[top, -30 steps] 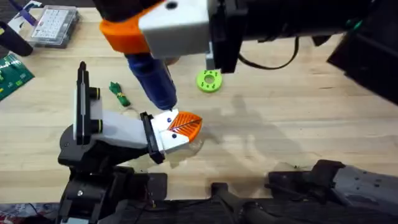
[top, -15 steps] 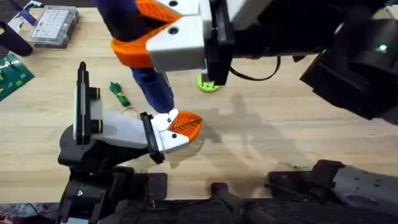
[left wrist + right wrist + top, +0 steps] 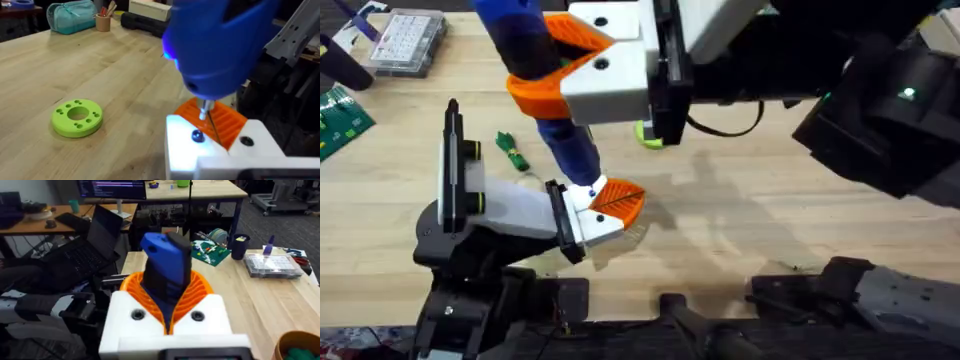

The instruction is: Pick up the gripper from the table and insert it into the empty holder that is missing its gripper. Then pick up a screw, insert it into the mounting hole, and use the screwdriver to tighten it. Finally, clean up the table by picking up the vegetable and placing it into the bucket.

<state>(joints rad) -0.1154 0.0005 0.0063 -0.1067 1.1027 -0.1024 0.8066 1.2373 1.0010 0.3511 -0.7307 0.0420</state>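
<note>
Glossy blue plastic screwdriver (image 3: 220, 45), wood tbl (image 3: 75, 65)

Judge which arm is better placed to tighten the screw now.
Right. The right gripper clamps the screwdriver, whose tip is just off the white base of the orange finger mounted on the holder.

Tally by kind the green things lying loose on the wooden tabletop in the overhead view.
Toy vegetable: 1
Lime disc: 1, partly under the arm
Circuit board: 1
Total: 3
</note>
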